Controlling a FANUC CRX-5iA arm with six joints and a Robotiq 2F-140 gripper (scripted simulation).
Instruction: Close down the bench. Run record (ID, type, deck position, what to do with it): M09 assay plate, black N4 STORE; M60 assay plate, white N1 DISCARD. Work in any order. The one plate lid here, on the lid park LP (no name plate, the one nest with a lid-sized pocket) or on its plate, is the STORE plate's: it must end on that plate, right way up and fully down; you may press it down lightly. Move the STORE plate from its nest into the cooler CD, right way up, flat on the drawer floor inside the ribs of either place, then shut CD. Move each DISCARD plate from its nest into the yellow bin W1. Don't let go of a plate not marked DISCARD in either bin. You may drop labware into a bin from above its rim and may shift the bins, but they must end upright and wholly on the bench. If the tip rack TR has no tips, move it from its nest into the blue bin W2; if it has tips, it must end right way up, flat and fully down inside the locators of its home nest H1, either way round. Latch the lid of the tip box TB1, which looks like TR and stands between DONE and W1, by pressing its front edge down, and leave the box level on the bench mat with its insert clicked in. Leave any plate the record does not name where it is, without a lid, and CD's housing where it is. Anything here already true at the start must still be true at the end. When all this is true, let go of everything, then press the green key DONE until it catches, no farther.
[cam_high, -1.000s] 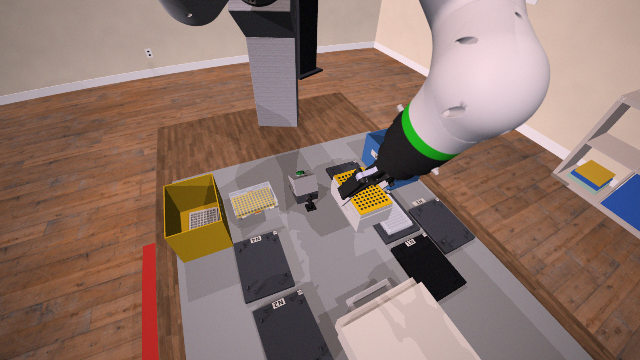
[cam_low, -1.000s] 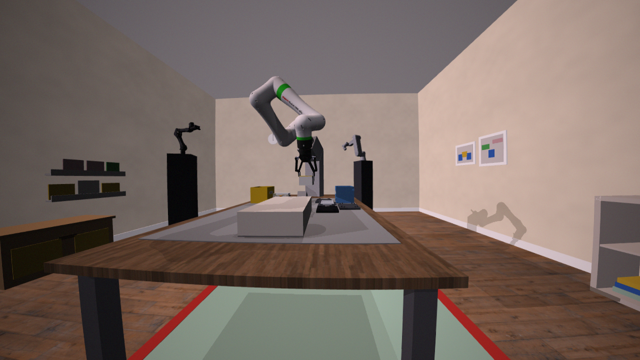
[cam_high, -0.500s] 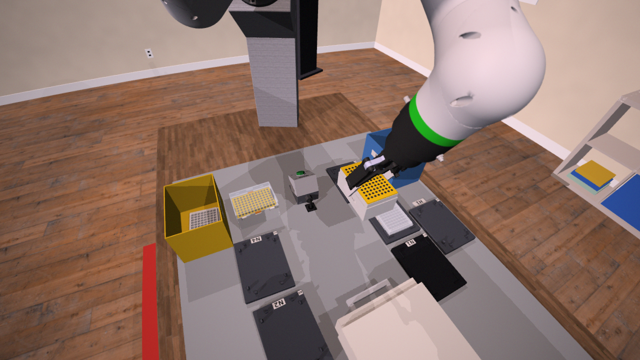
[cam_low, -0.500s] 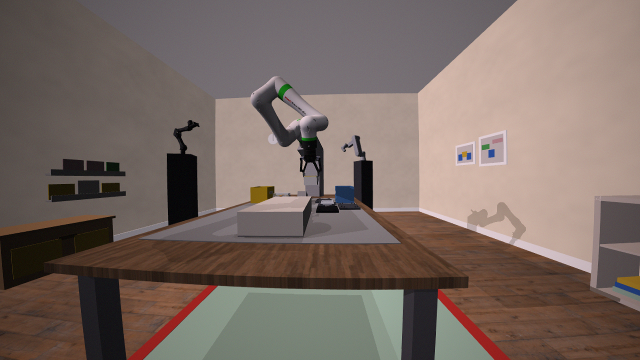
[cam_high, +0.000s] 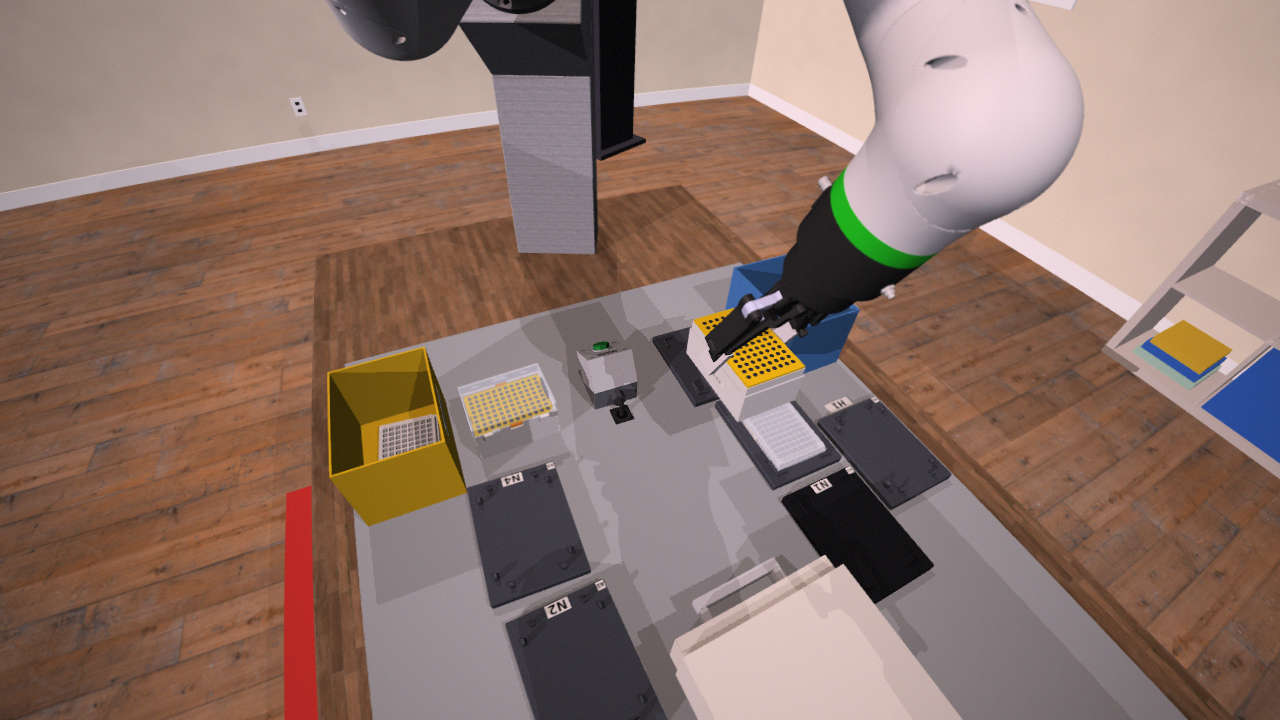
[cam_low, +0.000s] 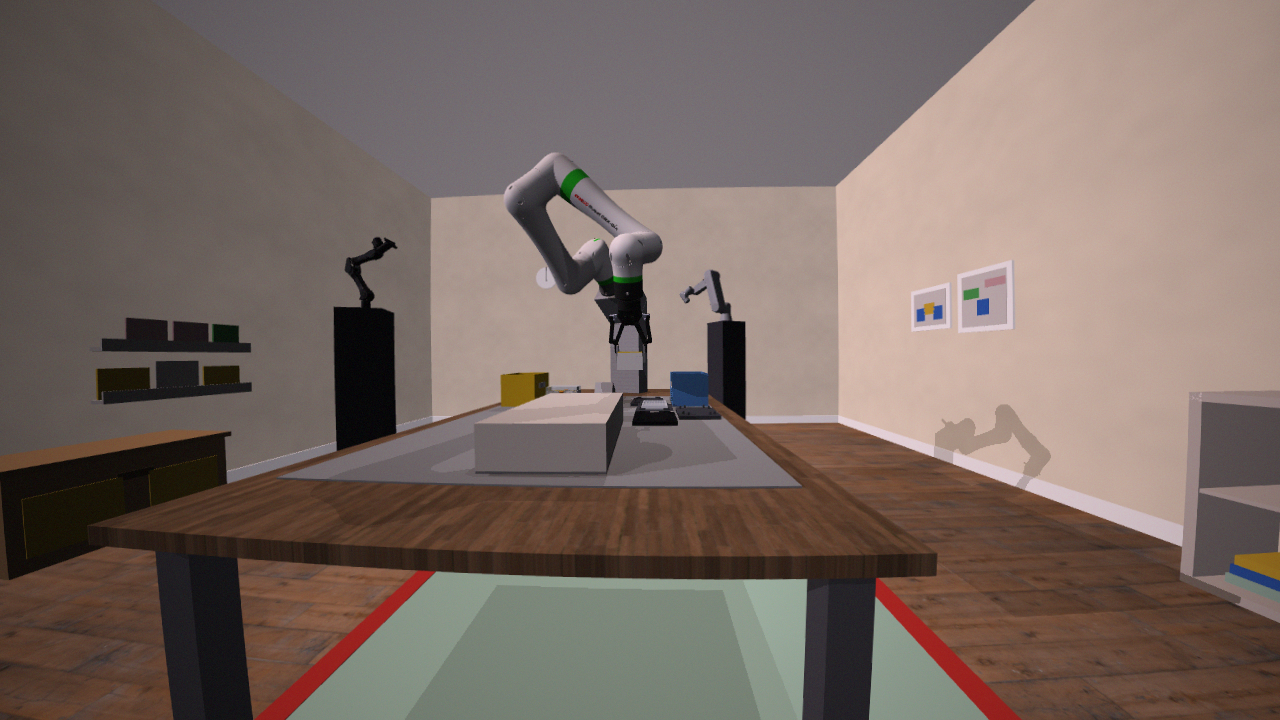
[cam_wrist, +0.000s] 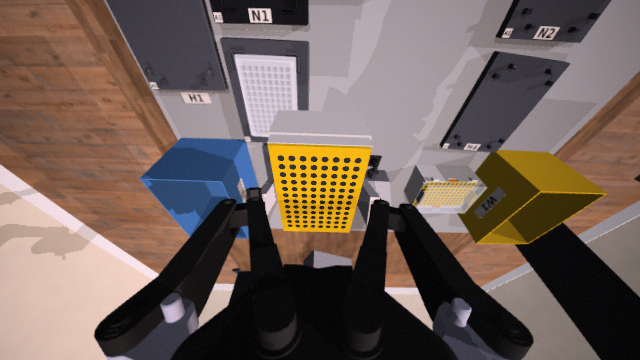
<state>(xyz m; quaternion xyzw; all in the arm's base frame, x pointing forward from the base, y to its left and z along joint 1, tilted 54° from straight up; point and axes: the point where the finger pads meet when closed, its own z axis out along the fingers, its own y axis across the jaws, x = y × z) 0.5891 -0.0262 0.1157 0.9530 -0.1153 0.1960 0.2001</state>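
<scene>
My gripper (cam_high: 750, 333) is shut on the tip rack TR (cam_high: 748, 365), a white box with a yellow hole grid. It holds the rack level in the air, above the bench. In the wrist view the rack (cam_wrist: 318, 185) sits between my fingers; its holes look dark, with no tips showing. The blue bin W2 stands right beside the rack, on the far side. The home nest H1 (cam_high: 881, 449) is bare. The yellow bin W1 (cam_high: 392, 421) holds a white plate (cam_high: 408, 437). The tip box TB1 (cam_high: 506, 400) stands beside W1. The green key DONE (cam_high: 601, 345) tops its grey block.
A white well plate (cam_high: 785, 436) lies on a dark nest below the rack. Nests N4 (cam_high: 526, 530) and N2 (cam_high: 577, 658) are bare; N1 (cam_high: 856, 533) looks black. The beige cooler CD (cam_high: 801, 649) stands at the near edge. A small black part (cam_high: 619, 414) lies near DONE.
</scene>
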